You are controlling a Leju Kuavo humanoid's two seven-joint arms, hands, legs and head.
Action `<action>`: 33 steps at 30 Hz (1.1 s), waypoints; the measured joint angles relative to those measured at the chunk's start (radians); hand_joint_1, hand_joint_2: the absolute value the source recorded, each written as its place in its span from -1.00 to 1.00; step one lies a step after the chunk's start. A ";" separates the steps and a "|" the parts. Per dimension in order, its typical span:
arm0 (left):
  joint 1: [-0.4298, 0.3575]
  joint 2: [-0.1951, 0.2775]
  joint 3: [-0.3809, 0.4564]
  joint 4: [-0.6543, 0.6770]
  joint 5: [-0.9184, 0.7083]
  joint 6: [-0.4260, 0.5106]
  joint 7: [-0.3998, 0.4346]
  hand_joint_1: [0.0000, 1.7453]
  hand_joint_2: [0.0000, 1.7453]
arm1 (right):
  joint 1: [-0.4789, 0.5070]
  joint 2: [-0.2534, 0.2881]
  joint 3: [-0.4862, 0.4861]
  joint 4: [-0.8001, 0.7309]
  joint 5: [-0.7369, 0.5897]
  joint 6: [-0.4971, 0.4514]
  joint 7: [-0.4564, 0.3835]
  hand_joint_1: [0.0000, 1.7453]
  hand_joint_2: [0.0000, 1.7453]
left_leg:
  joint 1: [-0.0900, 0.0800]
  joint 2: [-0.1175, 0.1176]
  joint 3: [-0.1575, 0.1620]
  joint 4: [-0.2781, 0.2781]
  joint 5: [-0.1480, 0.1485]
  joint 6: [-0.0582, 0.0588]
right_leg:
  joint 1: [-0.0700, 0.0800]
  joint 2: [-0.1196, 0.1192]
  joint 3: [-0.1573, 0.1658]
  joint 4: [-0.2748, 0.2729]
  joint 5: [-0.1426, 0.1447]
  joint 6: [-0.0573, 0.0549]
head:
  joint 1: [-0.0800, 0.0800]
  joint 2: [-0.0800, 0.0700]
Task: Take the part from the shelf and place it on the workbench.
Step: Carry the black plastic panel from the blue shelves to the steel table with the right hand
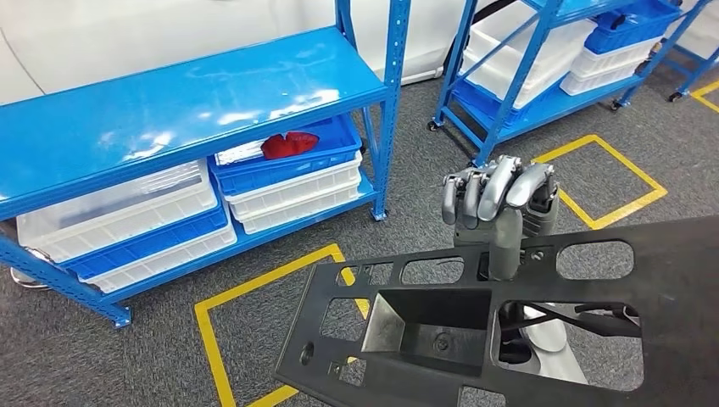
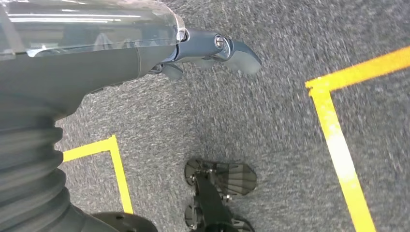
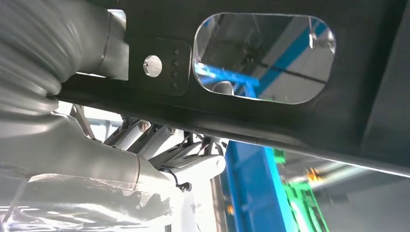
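The part [image 1: 526, 339] is a large flat black panel with several rounded cut-outs and a deep rectangular pocket in its middle. It hangs tilted over the floor across the lower right of the head view. My right hand [image 1: 496, 197] grips it at its far edge, fingers curled over the rim. In the right wrist view the panel [image 3: 270, 123] runs just above that hand [image 3: 169, 157], and a shelf shows through one cut-out. My left hand [image 2: 212, 50] hangs over the grey carpet, thumb stretched out, holding nothing.
A blue shelf [image 1: 186, 102] stands at the left with white and blue bins; one blue bin holds a red object [image 1: 288, 144]. A second blue shelf [image 1: 543, 76] is at the back right. Yellow tape squares [image 1: 606, 182] mark the carpet.
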 joint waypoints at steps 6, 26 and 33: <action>0.004 -0.010 -0.001 0.000 -0.009 0.009 0.001 -1.00 1.00 | 0.014 0.000 -0.012 -0.009 0.023 0.028 -0.004 1.00 1.00 | 0.007 -0.090 -0.083 0.203 -0.120 -0.022 | -0.015 0.069 -0.001 -0.014 0.016 -0.030 | 0.000 0.000; 0.006 -0.048 -0.023 0.004 -0.034 0.062 -0.010 -1.00 1.00 | 0.039 -0.003 -0.013 -0.016 0.086 -0.007 0.011 1.00 1.00 | 0.014 -0.041 -0.001 -0.008 0.008 0.012 | -0.035 0.050 -0.083 0.156 -0.035 0.038 | 0.000 0.000; 0.006 -0.047 0.000 0.004 0.021 0.041 0.046 -1.00 1.00 | 0.037 0.004 -0.013 -0.053 0.135 -0.034 0.025 1.00 1.00 | 0.010 -0.017 0.012 0.006 -0.021 -0.029 | -0.021 0.041 -0.006 -0.001 0.003 -0.009 | 0.000 0.000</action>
